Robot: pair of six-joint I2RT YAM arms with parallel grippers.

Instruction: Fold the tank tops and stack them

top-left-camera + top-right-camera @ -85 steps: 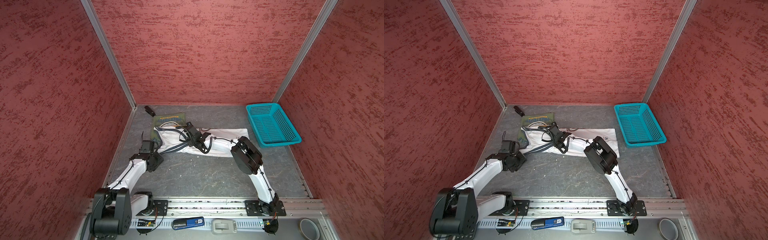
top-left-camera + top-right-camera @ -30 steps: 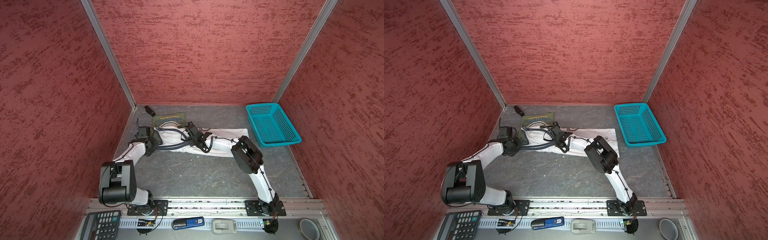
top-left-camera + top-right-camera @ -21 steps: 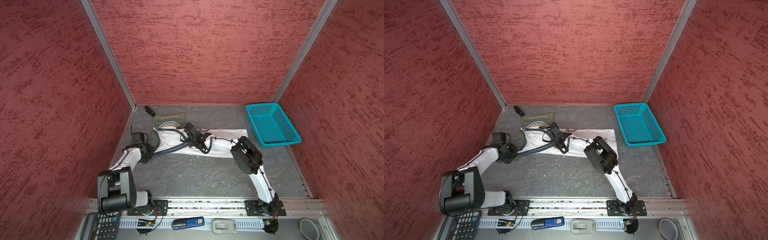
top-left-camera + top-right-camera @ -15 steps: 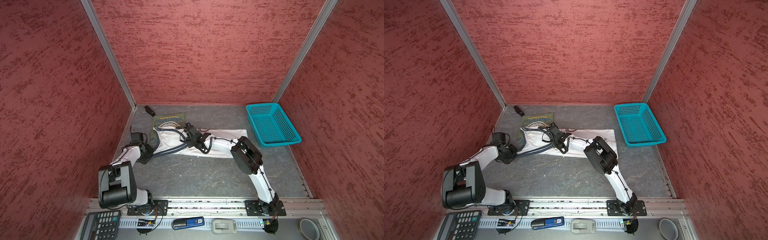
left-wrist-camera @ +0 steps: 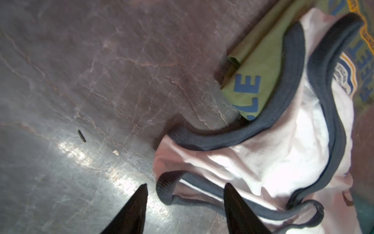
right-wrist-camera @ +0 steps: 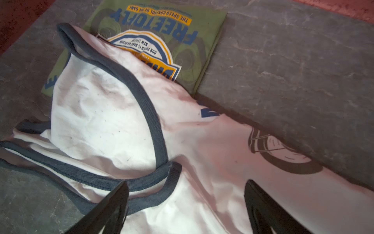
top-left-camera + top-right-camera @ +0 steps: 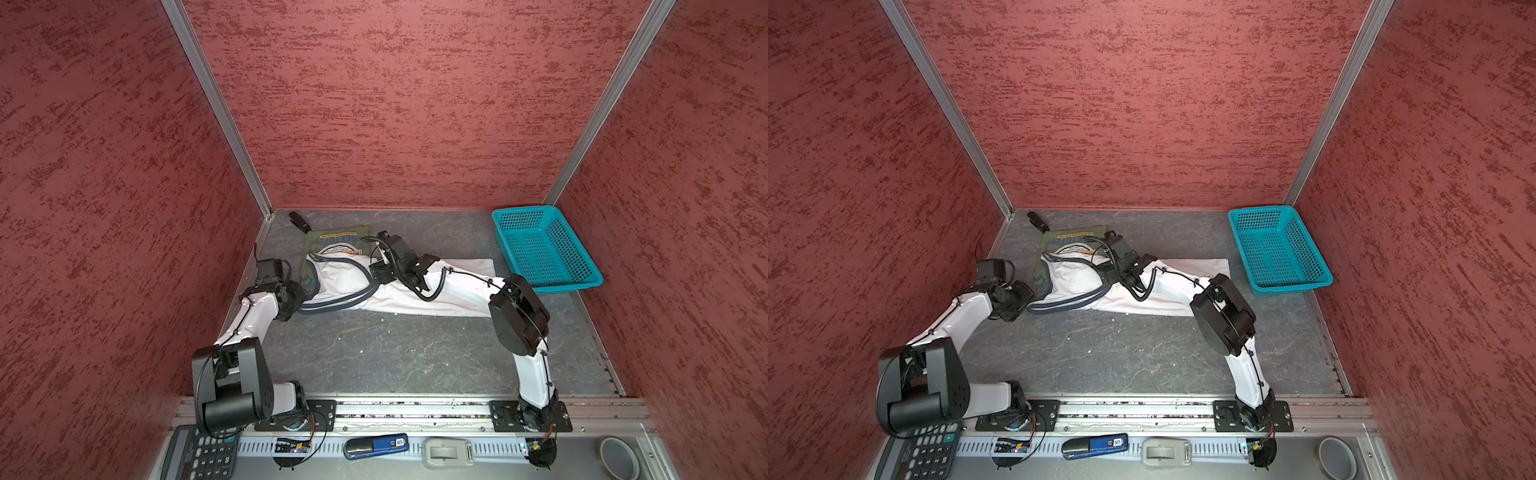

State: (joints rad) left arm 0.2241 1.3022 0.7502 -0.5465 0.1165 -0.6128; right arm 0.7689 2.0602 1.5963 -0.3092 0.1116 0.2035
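The white tank top (image 7: 419,297) (image 7: 1167,291) lies spread across the grey table in both top views, its grey-trimmed straps pointing left. Its upper part overlaps the folded olive green tank top (image 7: 332,239) (image 6: 202,30) at the back left. My left gripper (image 5: 186,185) is open and low at the left end of the white top (image 5: 273,158), with a grey strap loop lying loose between its fingers. My right gripper (image 6: 185,182) is open just over the white top's shoulder seam (image 6: 172,168), holding nothing.
A turquoise mesh basket (image 7: 544,245) stands at the back right. A small black object (image 7: 300,221) lies in the back left corner. Red walls close three sides. A calculator (image 7: 199,453) and a tape roll (image 7: 619,457) sit on the front rail.
Both grippers have opened and let go of the white tank top's straps. The left gripper drew its strap toward the front left before opening; the cloth now rests on the table.
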